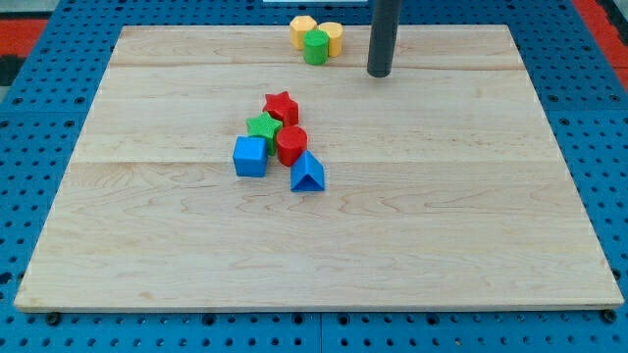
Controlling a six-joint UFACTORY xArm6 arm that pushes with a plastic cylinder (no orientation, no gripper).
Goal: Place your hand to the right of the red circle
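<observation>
The red circle sits in a tight cluster near the board's middle, a little to the view's left. It touches a green star at its upper left, a red star above, a blue cube to the left and a blue triangle at its lower right. My tip is near the view's top, well above and to the right of the red circle, apart from all blocks.
A yellow hexagon, a yellow heart and a green cylinder are grouped at the board's top edge, left of my tip. The wooden board lies on a blue pegboard.
</observation>
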